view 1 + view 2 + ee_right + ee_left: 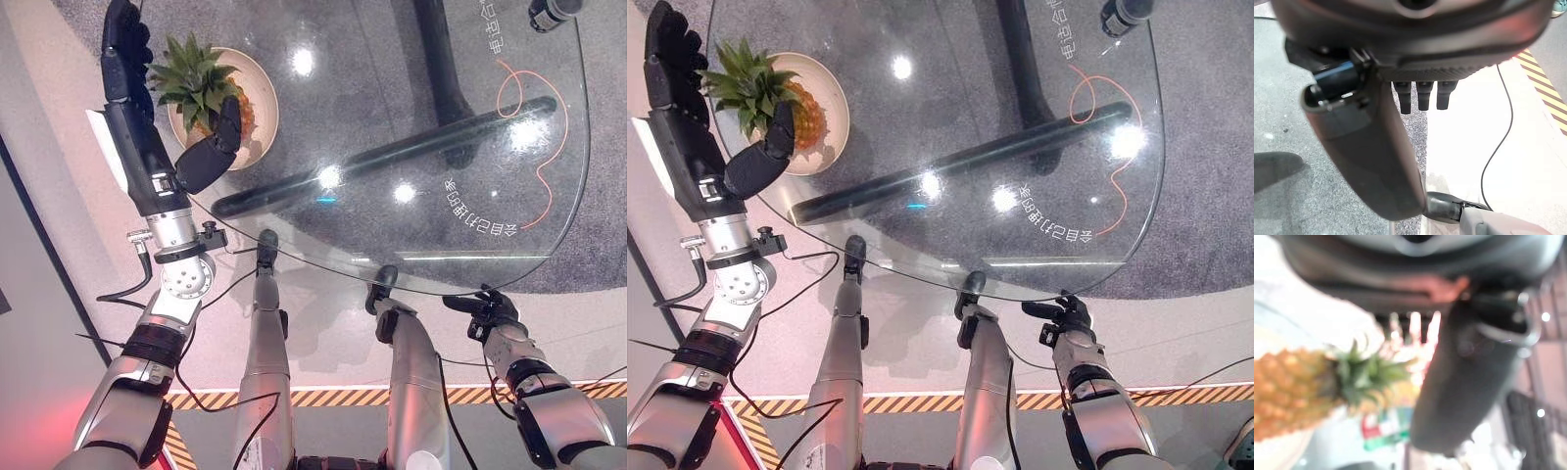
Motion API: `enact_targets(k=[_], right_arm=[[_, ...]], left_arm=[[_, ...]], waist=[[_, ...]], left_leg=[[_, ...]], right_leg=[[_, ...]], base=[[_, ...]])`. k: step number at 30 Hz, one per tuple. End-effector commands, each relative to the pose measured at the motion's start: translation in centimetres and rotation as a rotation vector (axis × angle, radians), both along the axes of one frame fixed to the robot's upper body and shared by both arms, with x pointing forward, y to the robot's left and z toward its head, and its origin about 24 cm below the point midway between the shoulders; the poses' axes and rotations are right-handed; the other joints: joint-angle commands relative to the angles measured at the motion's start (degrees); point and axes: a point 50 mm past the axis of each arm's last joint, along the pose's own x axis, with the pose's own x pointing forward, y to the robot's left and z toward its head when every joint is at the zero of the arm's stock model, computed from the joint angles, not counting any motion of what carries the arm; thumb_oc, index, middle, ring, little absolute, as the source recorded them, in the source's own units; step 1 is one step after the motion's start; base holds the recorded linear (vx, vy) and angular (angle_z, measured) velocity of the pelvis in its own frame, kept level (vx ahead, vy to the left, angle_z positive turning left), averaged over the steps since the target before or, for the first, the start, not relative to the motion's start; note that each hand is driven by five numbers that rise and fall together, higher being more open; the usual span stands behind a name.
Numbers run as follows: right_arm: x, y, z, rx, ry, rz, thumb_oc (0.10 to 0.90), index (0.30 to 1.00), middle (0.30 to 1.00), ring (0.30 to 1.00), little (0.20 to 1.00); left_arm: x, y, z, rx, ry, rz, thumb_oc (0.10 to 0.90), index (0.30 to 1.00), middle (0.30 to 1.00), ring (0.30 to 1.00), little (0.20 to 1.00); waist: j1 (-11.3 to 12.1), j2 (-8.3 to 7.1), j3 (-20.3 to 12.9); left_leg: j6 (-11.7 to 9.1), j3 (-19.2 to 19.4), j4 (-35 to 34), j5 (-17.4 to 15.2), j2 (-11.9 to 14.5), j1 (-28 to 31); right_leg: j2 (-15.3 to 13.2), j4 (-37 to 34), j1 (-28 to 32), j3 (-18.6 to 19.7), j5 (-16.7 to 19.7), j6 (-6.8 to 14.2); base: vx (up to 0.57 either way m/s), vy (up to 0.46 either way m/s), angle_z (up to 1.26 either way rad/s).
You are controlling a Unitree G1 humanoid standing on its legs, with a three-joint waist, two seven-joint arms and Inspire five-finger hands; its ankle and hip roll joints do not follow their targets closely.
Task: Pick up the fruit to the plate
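Nearest to me, at the lower right of the frame, my right robot hand (487, 311) hangs idle below the counter's (470, 176) glass edge, fingers spread open on nothing. At upper left, my left robot hand (147, 117) stands beside the plate (263, 98), fingers spread straight upward and thumb angled across the pineapple (211, 93). Since the pineapple already lies on the plate, crown toward that hand, I judge the placing done and the hand opened to let go.
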Motion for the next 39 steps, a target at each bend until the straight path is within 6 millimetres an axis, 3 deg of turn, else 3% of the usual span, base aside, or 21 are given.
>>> enact_targets(k=[1,10,21,34,37,39], right_arm=[[-2.4,-1.8,-1.3,-0.011,0.029,-0.092,0.8,0.9,0.9,0.9,0.9],[-3.2,-2.2,-1.8,-0.011,0.045,-0.106,0.8,0.9,0.9,0.9,0.9],[-4.7,-1.8,-3.3,0.017,0.092,-0.115,0.8,0.9,0.9,0.9,0.9],[-9.0,-2.4,-6.2,0.067,0.206,-0.151,0.8,0.9,0.9,0.9,0.9],[-10.8,-2.5,-7.2,0.074,0.248,-0.157,0.8,0.9,0.9,0.9,0.9],[-12.6,-2.2,-8.3,0.067,0.307,-0.137,0.8,0.9,0.9,0.9,0.9]], left_arm=[[-1.8,-0.5,5.1,-0.011,-0.276,-0.077,0.8,0.9,0.9,0.9,0.9],[-2.1,-0.2,4.1,-0.002,-0.224,-0.086,0.8,0.9,0.9,0.9,0.9],[-2.6,0.7,4.2,0.008,-0.19,-0.12,0.8,0.9,0.9,0.9,0.9],[-3.1,1.7,3.5,-0.021,-0.106,-0.187,0.8,0.9,0.9,0.9,0.9],[-2.8,2.9,2.1,-0.123,-0.007,-0.114,0.8,0.9,0.9,0.9,0.9],[-2.1,4.8,-1.4,-0.29,0.171,-0.104,0.8,0.9,0.9,0.9,0.9]], waist=[[-0.59,-1.9,-1.26],[0.11,-1.31,-1.26],[1.34,-2.18,-1.26],[2.51,-2.18,-2.02],[2.34,-2.13,-3.82],[2.02,-2.35,-6.33]], left_leg=[[4.23,4.54,8.26,-10.33,-6.78,1.76],[4.22,4.43,7.35,-10.0,-7.18,4.32],[3.75,4.63,4.82,-9.35,-6.49,10.94],[3.03,4.82,1.94,-9.78,-5.46,21.01],[3.02,4.83,0.65,-9.91,-5.36,23.16],[2.86,5.14,-1.68,-9.86,-5.13,26.48]], right_leg=[[3.67,-15.03,7.54,-0.82,10.53,0.43],[3.27,-15.57,10.35,-1.2,10.23,0.38],[2.61,-17.76,17.75,-2.17,10.01,0.79],[2.23,-21.08,28.75,-2.43,9.06,0.71],[2.18,-22.3,31.01,-2.04,9.0,0.92],[1.8,-24.57,34.56,-1.8,9.34,1.54]], base=[[0.0,0.0,0.0],[0.0,0.0,0.0],[0.01,-0.015,0.04],[0.05,-0.019,0.08],[0.09,0.006,0.0],[0.16,0.033,-0.01]])
